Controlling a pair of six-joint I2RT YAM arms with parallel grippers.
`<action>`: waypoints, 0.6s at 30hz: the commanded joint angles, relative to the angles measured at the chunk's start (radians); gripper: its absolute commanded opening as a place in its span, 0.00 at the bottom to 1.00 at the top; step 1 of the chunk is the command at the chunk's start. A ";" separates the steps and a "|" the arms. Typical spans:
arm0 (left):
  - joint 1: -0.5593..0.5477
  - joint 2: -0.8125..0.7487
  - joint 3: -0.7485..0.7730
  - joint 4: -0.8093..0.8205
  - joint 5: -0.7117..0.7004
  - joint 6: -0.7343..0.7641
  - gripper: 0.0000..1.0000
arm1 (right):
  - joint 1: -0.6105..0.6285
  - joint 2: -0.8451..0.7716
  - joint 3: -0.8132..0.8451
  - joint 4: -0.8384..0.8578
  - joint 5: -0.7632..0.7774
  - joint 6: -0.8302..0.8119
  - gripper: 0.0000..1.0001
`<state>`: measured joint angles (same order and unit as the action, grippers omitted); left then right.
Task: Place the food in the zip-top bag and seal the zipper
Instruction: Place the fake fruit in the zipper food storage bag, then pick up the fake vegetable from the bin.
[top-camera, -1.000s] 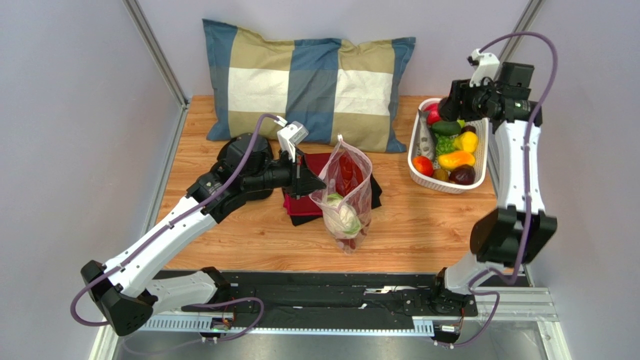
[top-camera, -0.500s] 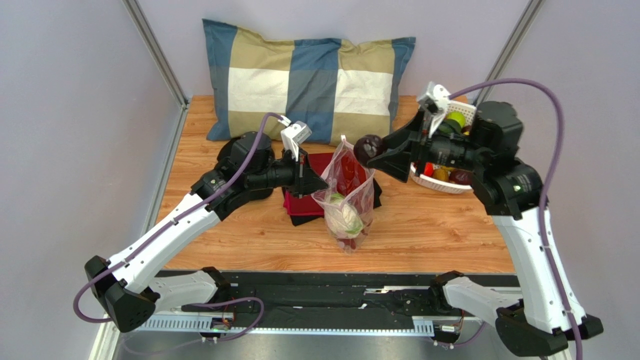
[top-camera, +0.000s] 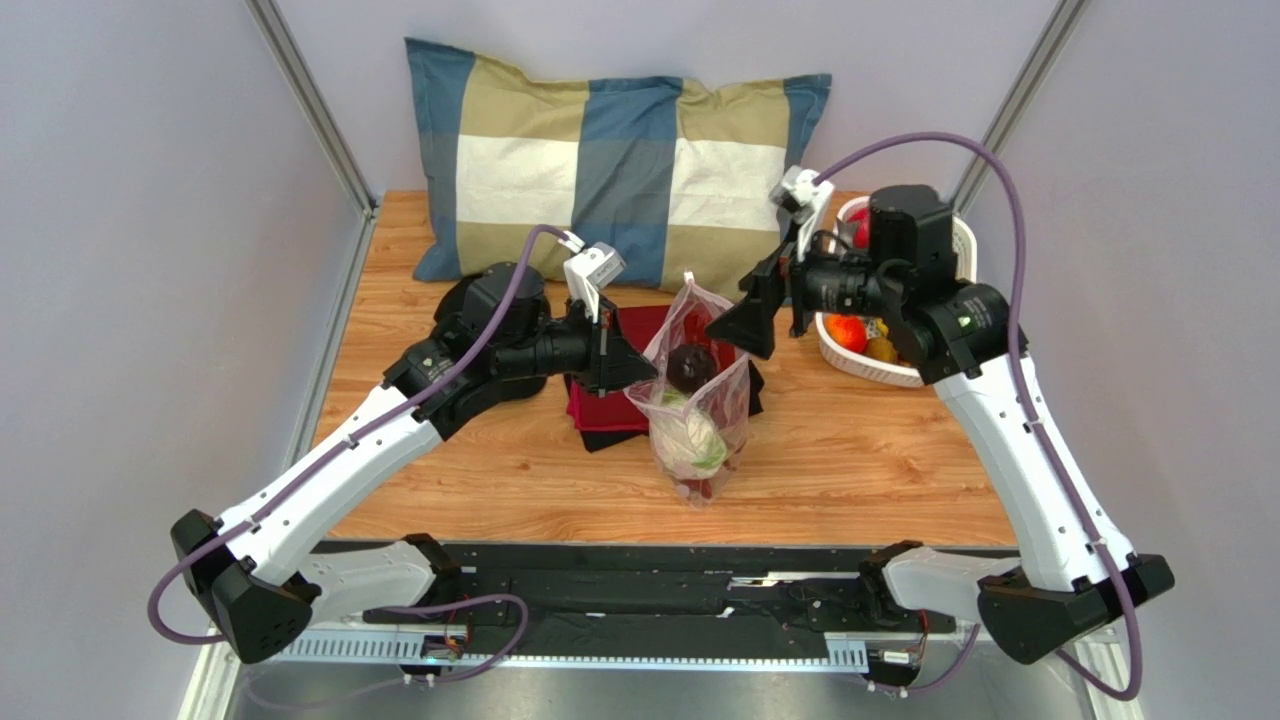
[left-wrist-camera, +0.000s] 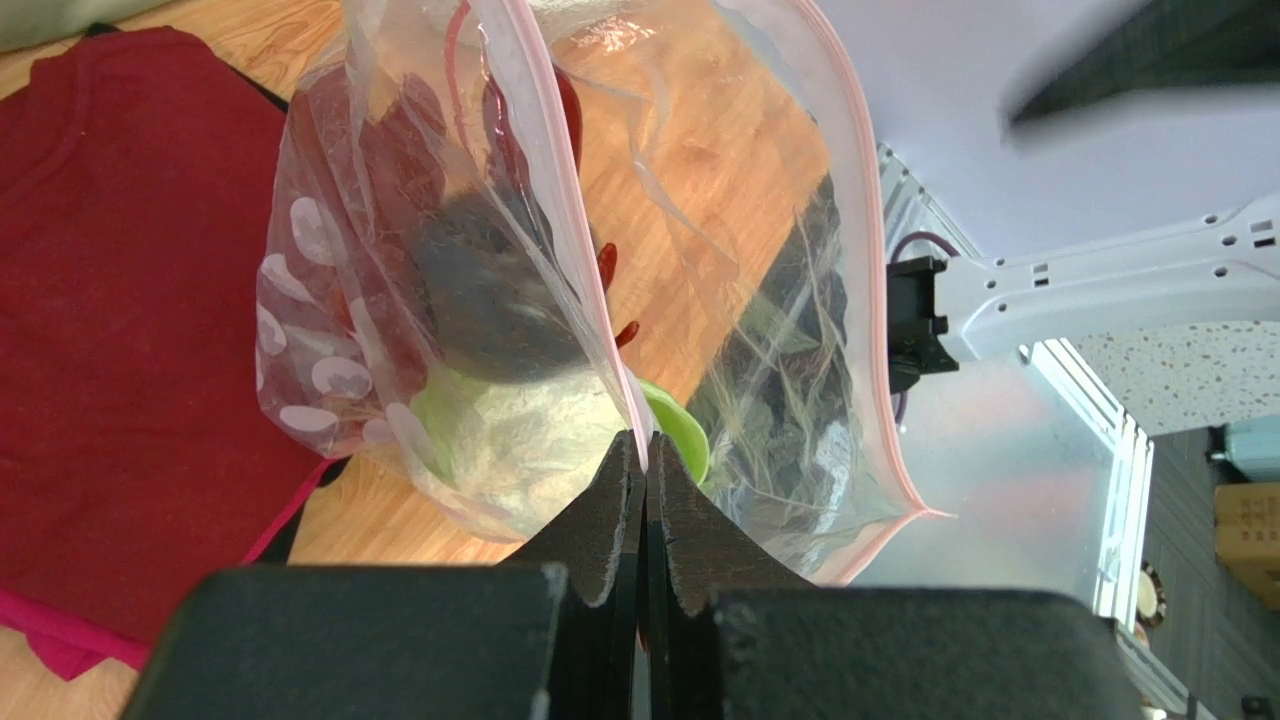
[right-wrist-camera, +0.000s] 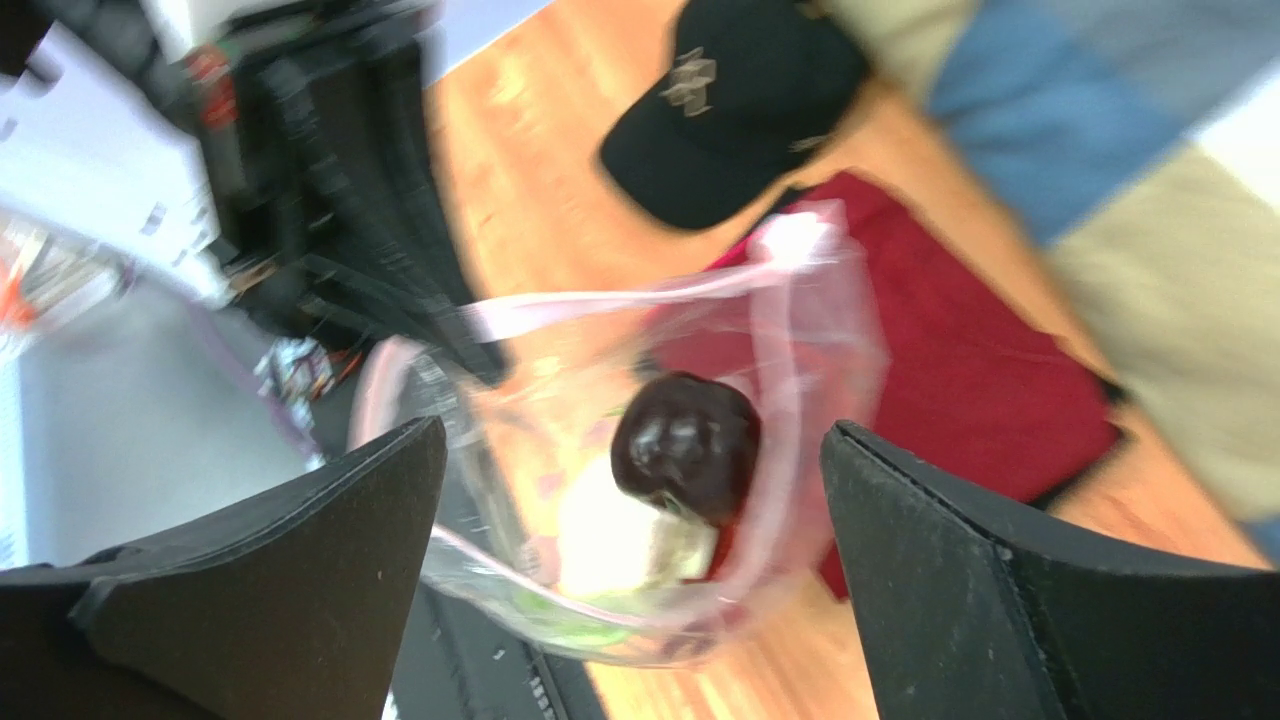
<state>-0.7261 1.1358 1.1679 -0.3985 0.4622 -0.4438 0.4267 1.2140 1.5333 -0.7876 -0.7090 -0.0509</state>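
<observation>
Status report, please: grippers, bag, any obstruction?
Left gripper shut on zip-top bag rim. Right gripper open above mouth. Dark purple fruit inside. No obstruction seen.

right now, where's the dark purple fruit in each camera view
top external: dark purple fruit at centre, inside the open zip-top bag
left wrist: fruit left of centre, dark blur through bag wall
right wrist: fruit centre, in the bag
shared landmark: red cloth by the bag
</observation>
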 joint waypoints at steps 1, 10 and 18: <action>0.002 -0.010 0.033 0.033 0.016 -0.001 0.00 | -0.234 0.062 0.057 0.063 -0.018 0.043 1.00; 0.002 -0.016 0.024 0.038 0.012 0.004 0.00 | -0.558 0.407 0.181 0.099 0.212 -0.286 0.98; 0.002 -0.016 0.015 0.035 0.013 0.014 0.00 | -0.606 0.653 0.229 0.186 0.419 -0.811 1.00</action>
<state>-0.7261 1.1355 1.1679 -0.3962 0.4629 -0.4416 -0.1703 1.8191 1.7081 -0.6949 -0.4061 -0.5343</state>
